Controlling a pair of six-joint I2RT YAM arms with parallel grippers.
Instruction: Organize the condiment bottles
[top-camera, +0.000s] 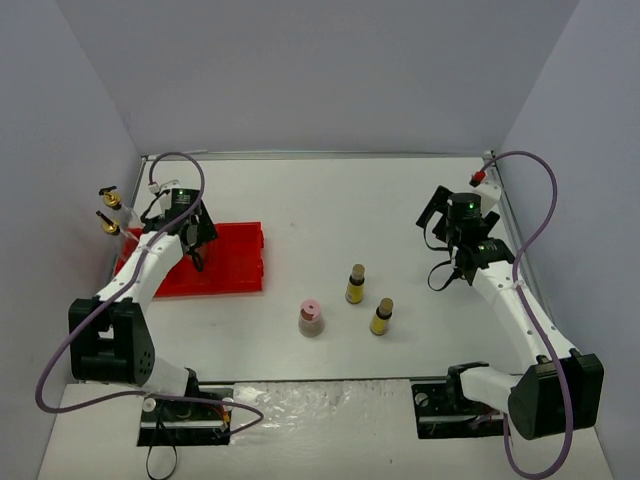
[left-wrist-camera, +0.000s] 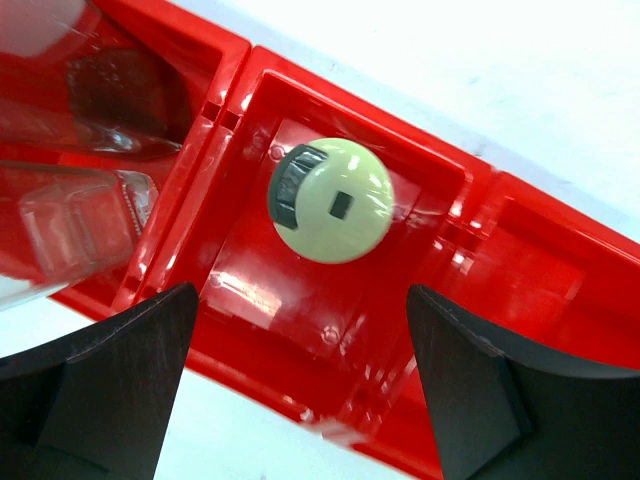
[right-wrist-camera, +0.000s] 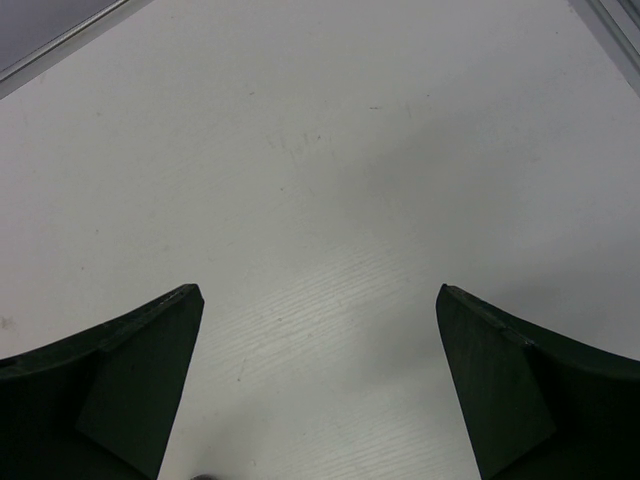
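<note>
Left gripper (left-wrist-camera: 302, 300) spread wide above yellow-capped bottle (left-wrist-camera: 333, 200), frame centre, in red tray (left-wrist-camera: 500, 250) compartment: placement looks done; right gripper (right-wrist-camera: 318, 295) open, empty

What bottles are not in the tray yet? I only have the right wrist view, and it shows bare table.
Observer: Three stand mid-table: a pink-capped bottle and two yellow bottles.
Operator: Where is the left gripper?
Observer: Open above the red tray. A pale-capped bottle stands in the compartment under it, ungripped.
Operator: And the glass ones?
Observer: Two glass bottles are at the tray's left end, gold spouts showing.
</note>
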